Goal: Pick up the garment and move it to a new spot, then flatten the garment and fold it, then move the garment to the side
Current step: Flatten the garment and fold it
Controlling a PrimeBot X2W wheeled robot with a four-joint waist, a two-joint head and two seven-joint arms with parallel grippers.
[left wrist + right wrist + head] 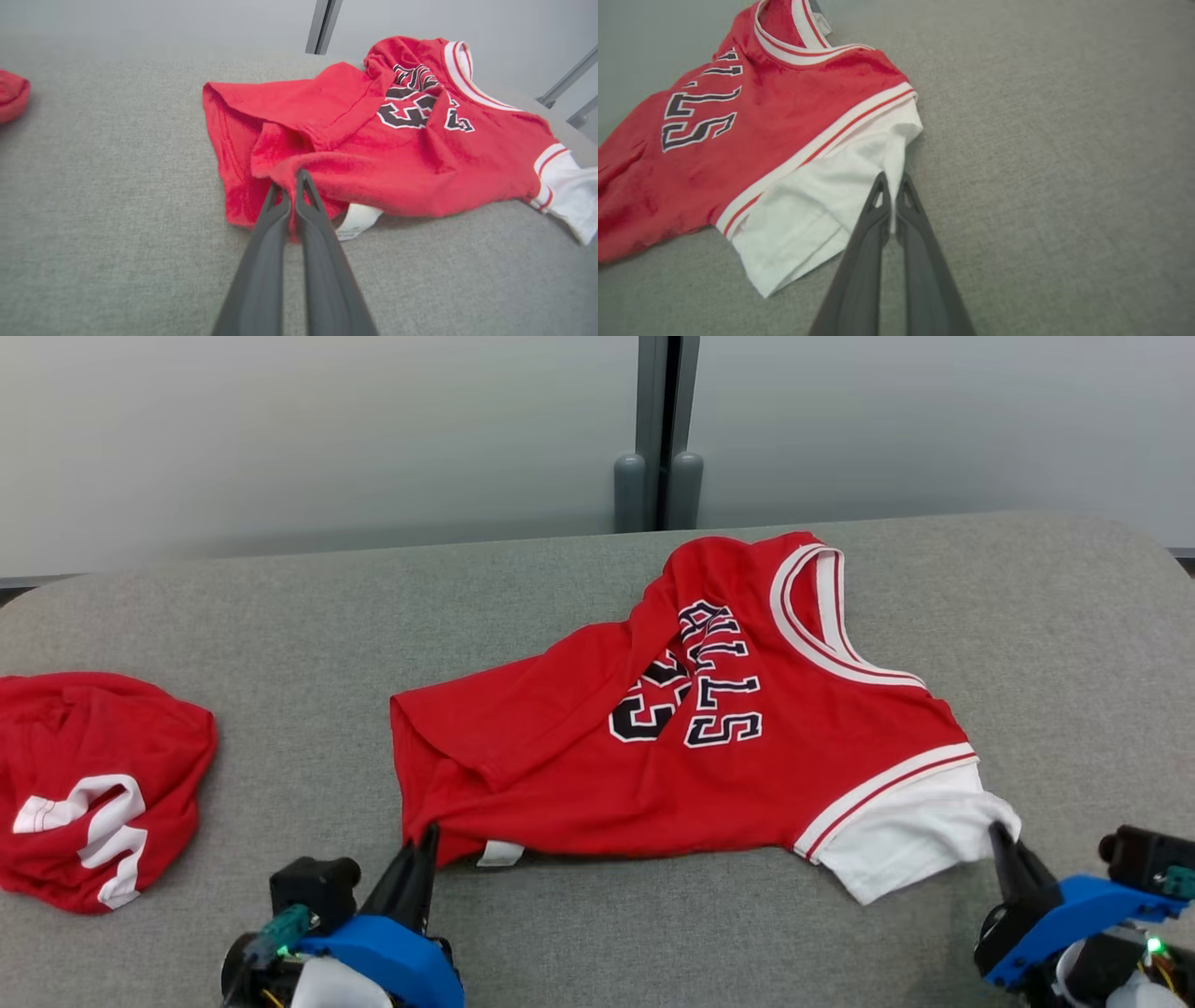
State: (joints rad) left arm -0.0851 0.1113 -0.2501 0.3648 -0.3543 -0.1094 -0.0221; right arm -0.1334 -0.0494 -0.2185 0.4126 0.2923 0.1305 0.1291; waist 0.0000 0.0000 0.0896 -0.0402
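Note:
The garment is a red basketball jersey with black lettering, white trim and a white sleeve, lying rumpled across the middle of the grey table. My left gripper is shut on its red hem at the near left corner; in the left wrist view the left gripper pinches a raised fold of the garment. My right gripper is shut on the white sleeve at the near right. In the right wrist view the right gripper clamps the sleeve edge of the garment.
A second red garment with white markings lies bunched at the table's left edge, also visible as a red garment far left. The grey padded table ends at a pale wall with a grey post behind.

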